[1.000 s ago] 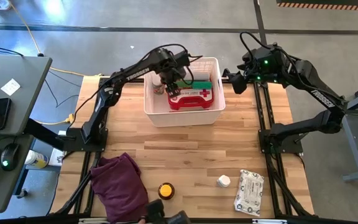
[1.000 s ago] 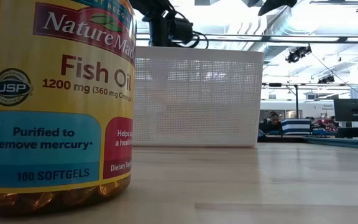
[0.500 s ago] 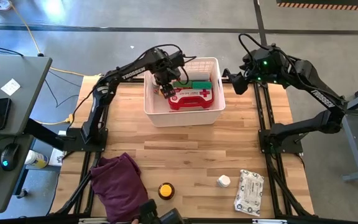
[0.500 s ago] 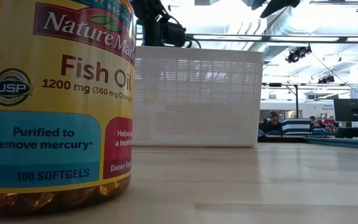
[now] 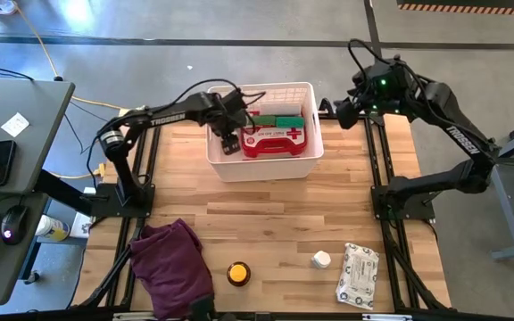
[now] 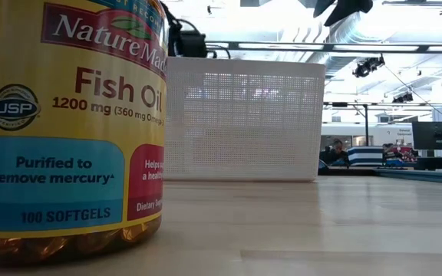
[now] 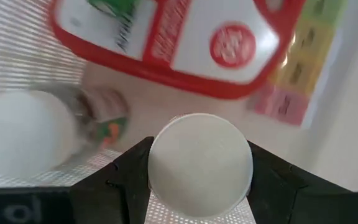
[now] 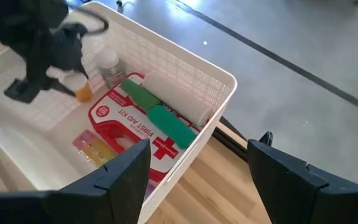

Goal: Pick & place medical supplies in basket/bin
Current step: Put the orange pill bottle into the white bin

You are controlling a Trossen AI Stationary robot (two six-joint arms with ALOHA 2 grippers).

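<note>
The white basket [image 5: 266, 165] stands at the table's far middle. In it lie the red first-aid case [image 5: 275, 141], two green rolls [image 8: 166, 121], a rainbow pill organiser [image 7: 303, 68] and a white-capped bottle [image 8: 107, 62]. My left gripper [image 5: 230, 141] reaches down into the basket's left part, shut on a small amber bottle with a white cap [image 7: 201, 165]. My right gripper [image 8: 197, 180] hangs open, high beside the basket's far right corner, with nothing between its fingers. My left gripper pinches the small bottle between its two fingers, one on each side just under the white cap [image 7: 201, 186]. The fingers come steeply from above. The bottle stands upright, cap toward the wrist, its amber lower end [image 8: 83, 93] down inside the basket. Whether it touches the floor I cannot tell.
Near the table's front edge lie a dark purple cloth [image 5: 172, 263], a fish-oil bottle with a yellow lid [image 5: 237, 273], a small white bottle [image 5: 320, 259] and a white wipes pack [image 5: 357, 275]. The fish-oil bottle [image 6: 67, 123] fills the low view's left. A desk [image 5: 16, 134] stands left of the table.
My left gripper has gone down into the basket and toward its left near part, carrying the small bottle. The left arm's elbow has sunk. My right arm has shifted slightly to the right.
</note>
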